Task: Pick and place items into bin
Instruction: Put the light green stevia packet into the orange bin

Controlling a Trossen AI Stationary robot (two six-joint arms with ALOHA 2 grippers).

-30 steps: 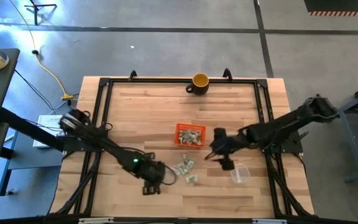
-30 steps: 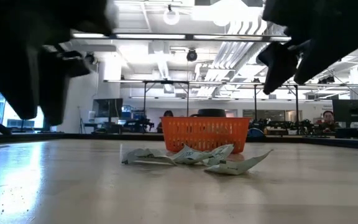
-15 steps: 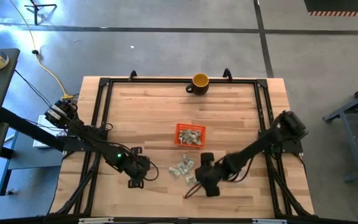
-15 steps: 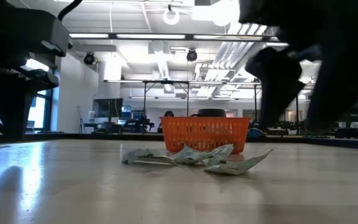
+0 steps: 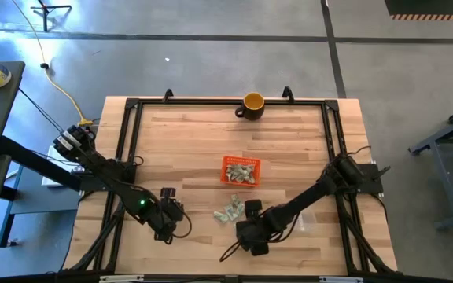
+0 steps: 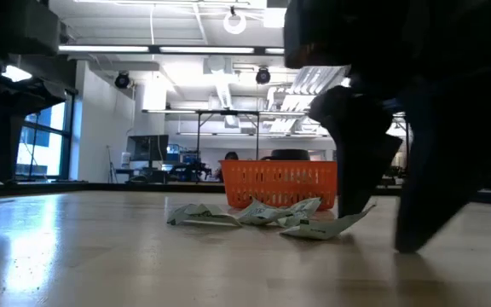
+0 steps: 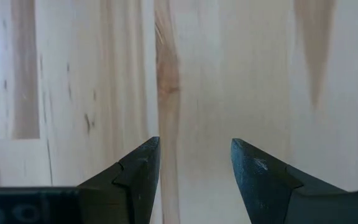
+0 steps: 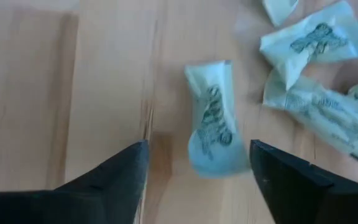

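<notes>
Pale wood tabletop under my right gripper, jaws spread, crinkly pale green-and-white wrapped item lying between them, left gripper spread over bare wood

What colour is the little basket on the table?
The basket is orange with holey sides, clearest in the low view.

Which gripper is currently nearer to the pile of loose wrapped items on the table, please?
The right gripper: it sits open at the wrapped items, one packet just ahead of its fingers. The left gripper, also open, is off to the pile's left over bare wood.
</notes>
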